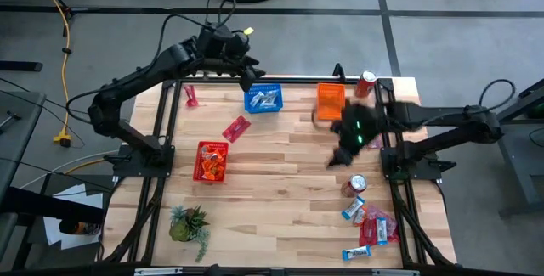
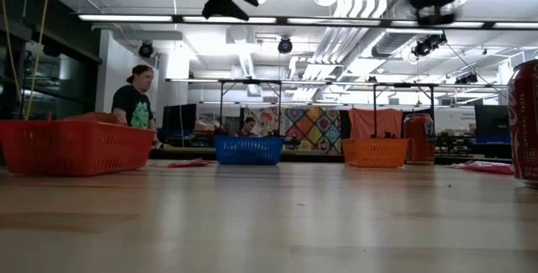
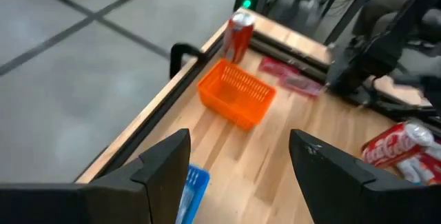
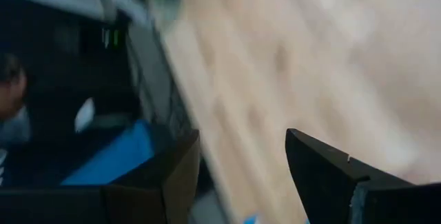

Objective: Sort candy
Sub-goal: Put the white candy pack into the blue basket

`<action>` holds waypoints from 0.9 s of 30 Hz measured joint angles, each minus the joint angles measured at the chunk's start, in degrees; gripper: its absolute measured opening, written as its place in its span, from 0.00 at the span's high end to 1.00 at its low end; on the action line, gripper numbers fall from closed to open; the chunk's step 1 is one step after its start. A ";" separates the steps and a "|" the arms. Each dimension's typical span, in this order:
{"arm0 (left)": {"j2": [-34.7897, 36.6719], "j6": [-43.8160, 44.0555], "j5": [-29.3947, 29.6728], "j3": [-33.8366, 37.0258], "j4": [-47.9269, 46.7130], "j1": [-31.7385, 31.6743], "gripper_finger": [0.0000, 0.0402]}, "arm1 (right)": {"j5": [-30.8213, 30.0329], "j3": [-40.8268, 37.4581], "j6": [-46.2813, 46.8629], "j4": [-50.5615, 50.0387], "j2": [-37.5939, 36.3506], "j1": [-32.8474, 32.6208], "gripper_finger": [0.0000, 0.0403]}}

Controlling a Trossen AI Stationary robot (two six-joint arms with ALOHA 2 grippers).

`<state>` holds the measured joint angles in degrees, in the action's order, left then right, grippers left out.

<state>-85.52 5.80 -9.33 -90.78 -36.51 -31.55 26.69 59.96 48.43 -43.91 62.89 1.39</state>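
Left pincer (image 3: 238, 165) and right pincer (image 4: 241, 162) both agape, aloft.

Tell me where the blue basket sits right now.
In the high view the blue basket sits at the table's far edge, left of the orange basket, just below the left gripper, with candy inside it.

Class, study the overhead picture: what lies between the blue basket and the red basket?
In the high view, one red/pink candy wrapper lies on bare wood between the blue basket and the red basket.
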 joint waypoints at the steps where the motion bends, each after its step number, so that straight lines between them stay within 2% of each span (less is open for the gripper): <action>1: 0.06 0.04 -0.55 0.00 0.62 0.19 0.42 | 0.18 0.00 3.50 -0.95 0.00 -3.41 0.48; 5: 0.15 0.41 -2.26 0.00 0.62 0.28 0.42 | -2.65 0.00 22.44 -4.43 0.00 -19.00 0.48; 10: 0.13 1.09 -2.35 0.02 0.45 0.26 0.42 | -15.48 -0.01 51.48 -8.66 1.26 -38.56 0.48; 12: 0.13 1.09 -2.37 0.02 0.44 0.26 0.42 | -16.23 -1.13 64.46 -10.08 2.73 -44.21 0.48; 14: 0.13 1.07 -2.37 0.02 0.44 0.26 0.42 | -13.84 -3.51 73.73 -8.41 4.51 -48.86 0.48; 19: 0.13 -0.32 -2.39 0.02 0.44 0.26 0.42 | -10.38 -12.44 84.38 2.90 6.87 -54.78 0.48; 22: 0.14 -0.34 -2.39 0.02 0.44 0.14 0.42 | -7.35 -17.43 84.51 6.72 7.57 -54.35 0.48; 27: 0.13 -0.02 -2.37 0.04 0.42 0.06 0.42 | -3.77 -22.38 80.43 7.42 7.67 -52.34 0.48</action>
<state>-85.38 5.77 -11.70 -90.74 -36.10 -31.48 22.92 37.59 128.85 -36.48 70.57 -50.94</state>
